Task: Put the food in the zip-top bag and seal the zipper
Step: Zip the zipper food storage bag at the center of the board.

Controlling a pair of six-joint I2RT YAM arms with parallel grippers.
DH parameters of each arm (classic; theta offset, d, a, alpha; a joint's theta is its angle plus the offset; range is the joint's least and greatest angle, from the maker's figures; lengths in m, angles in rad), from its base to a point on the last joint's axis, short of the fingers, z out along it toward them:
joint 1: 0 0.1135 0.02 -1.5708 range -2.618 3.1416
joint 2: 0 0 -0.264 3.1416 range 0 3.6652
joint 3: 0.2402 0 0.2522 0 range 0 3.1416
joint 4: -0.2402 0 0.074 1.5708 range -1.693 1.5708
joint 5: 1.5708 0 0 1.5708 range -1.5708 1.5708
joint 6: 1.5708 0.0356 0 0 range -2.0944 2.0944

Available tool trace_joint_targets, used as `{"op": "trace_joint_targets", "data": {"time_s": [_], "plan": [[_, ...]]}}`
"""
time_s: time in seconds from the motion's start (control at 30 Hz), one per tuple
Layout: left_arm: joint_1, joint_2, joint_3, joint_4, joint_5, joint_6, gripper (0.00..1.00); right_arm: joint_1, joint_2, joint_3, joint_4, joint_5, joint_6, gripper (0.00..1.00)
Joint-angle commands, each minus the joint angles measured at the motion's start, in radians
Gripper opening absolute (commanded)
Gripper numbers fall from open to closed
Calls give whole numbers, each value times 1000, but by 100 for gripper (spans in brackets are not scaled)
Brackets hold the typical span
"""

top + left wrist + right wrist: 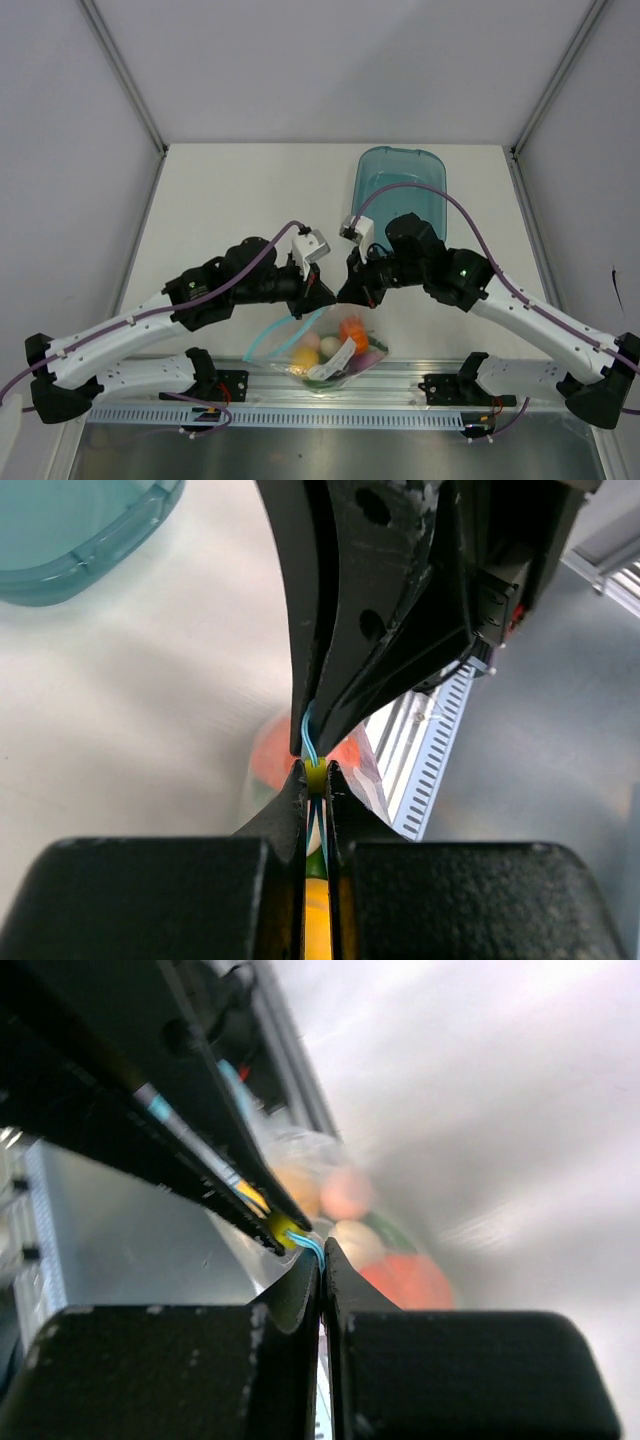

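Pinching the zipper at frame centre, the left tool and right tool meet tip to tip. The zip-top bag hangs below them, holding the food, lower centre above the desk.

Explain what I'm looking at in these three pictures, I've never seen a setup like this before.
These are two robot arms fixed at the near edge of a white table. One picture looks down from above; the other two come from small cameras on each wrist, so each shows its own black fingers up close.

The left hand and right hand meet in the middle, both shut on the light blue zipper of a clear bag. The bag hangs between them, lifted by its top edge, with toy food inside: orange, yellow and pale pieces show through.

Farther back on the table lies a teal tray.
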Motion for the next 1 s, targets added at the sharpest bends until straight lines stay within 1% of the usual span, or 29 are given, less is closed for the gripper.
{"op": "trace_joint_targets", "data": {"time_s": [0.0,0.07,0.2,0.4,0.67,0.87,0.97], "plan": [[-22,14,55,-66,84,-44,1,-15,-17,5,160,349,68,0],[-22,15,61,-72,82,-44,1,-16,-18,-4,149,417,73,0],[-22,1,86,-108,72,-47,1,-16,-23,-10,122,482,70,0],[-22,-38,80,-161,39,-47,1,-27,-46,-28,73,639,68,0],[-22,-92,55,-205,19,-72,0,-51,-87,-71,45,733,131,0],[-22,-149,38,-268,-16,-79,1,-54,-127,-105,-13,820,190,0],[-22,-184,31,-294,-34,-89,1,-59,-162,-131,-35,836,223,0]]}}
